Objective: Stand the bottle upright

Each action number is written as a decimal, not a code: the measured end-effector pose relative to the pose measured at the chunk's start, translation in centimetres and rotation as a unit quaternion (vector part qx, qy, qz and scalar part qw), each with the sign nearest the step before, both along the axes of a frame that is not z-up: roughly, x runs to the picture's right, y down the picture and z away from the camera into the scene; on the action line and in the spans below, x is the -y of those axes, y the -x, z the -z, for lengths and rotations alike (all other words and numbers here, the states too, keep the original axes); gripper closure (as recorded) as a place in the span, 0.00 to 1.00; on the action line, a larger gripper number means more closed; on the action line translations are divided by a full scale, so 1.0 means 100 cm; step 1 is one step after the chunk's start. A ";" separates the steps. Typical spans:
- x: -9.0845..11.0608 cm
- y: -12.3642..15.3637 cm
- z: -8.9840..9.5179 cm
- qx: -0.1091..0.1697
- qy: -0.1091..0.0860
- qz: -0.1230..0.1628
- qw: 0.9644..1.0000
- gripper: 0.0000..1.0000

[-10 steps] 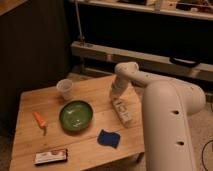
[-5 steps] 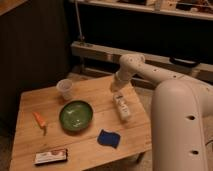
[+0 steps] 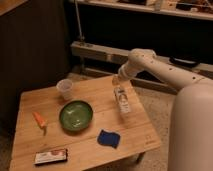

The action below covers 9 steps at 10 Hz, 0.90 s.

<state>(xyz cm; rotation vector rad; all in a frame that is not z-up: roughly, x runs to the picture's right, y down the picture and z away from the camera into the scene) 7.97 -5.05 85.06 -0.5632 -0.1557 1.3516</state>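
The bottle is a slim white one with a faint label. It is held upright over the right part of the wooden table, to the right of the green bowl. My gripper is shut on the bottle's top end, at the tip of the white arm that reaches in from the right.
A translucent cup stands at the back left of the bowl. An orange carrot-like piece lies at the left, a blue sponge in front, and a dark flat packet at the front left edge. Metal rails and dark shelving stand behind the table.
The arm has lifted the bottle by its top end, and the big white arm body has swung to the right. The bottle is now upright in my gripper.
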 end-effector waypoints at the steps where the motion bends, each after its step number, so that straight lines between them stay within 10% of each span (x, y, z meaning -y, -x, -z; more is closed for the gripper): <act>1: 0.002 0.001 0.008 0.010 -0.012 -0.008 1.000 1.00; 6: -0.002 -0.002 0.040 0.068 -0.079 -0.037 0.994 1.00; 9: -0.008 0.003 0.059 0.120 -0.162 -0.069 0.977 1.00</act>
